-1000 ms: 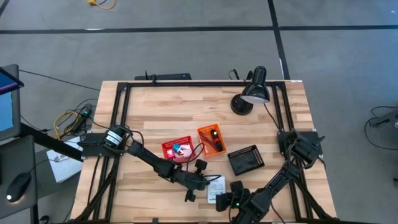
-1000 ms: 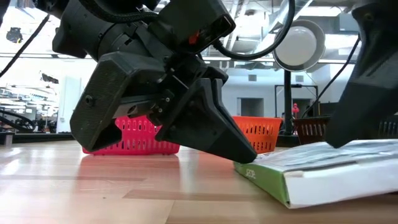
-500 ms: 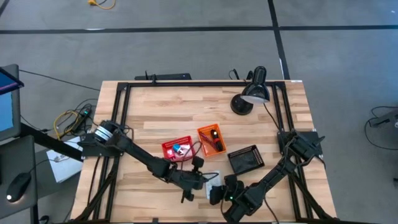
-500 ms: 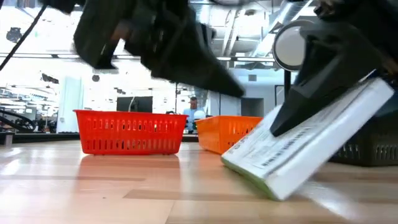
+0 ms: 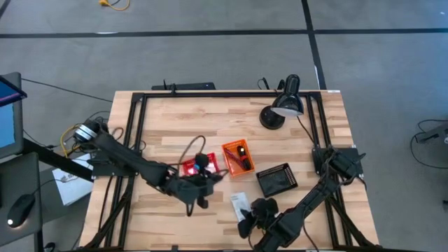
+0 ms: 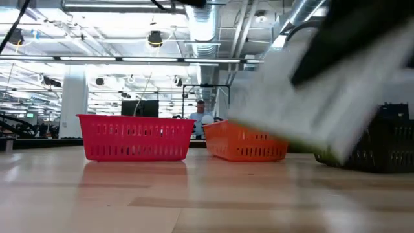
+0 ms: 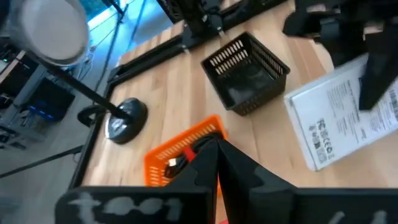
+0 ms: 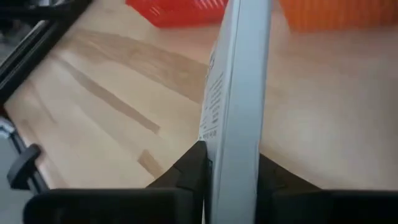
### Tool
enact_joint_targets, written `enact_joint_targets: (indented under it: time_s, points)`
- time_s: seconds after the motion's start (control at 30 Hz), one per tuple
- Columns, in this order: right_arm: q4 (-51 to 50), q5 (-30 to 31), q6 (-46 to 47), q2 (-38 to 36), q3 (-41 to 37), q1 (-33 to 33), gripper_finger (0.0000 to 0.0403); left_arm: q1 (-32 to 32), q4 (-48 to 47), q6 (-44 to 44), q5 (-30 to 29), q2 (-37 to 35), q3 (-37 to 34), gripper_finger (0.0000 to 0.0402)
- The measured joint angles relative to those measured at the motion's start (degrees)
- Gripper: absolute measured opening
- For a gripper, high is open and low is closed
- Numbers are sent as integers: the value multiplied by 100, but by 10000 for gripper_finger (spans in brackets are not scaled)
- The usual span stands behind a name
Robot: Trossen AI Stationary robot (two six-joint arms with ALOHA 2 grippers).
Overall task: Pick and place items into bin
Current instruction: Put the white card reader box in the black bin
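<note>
The white box is held edge-on, clamped between the fingers of the right gripper and lifted off the table before the black bin, while the left gripper, fingers closed and empty, sits by the red bin.

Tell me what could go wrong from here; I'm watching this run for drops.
The right pincer holds the white printed box by one thin edge, lifted off the table; it could swing or slip. The black bin looks barely bigger than the box, so it may catch the rim. The left pincer, over the red bin, is close by.
</note>
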Motion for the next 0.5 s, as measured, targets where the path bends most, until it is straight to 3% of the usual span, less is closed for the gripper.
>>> enact_joint_targets:
  time_s: [0.3,0.5]
  points:
    - [-2207,9,-2386,-640,1239,-111,55,-17,-679,-74,-33,-940,2,0]
    - [-3869,-267,-2549,-1034,1392,51,62,-17,-1150,-206,-47,-1170,7,0]
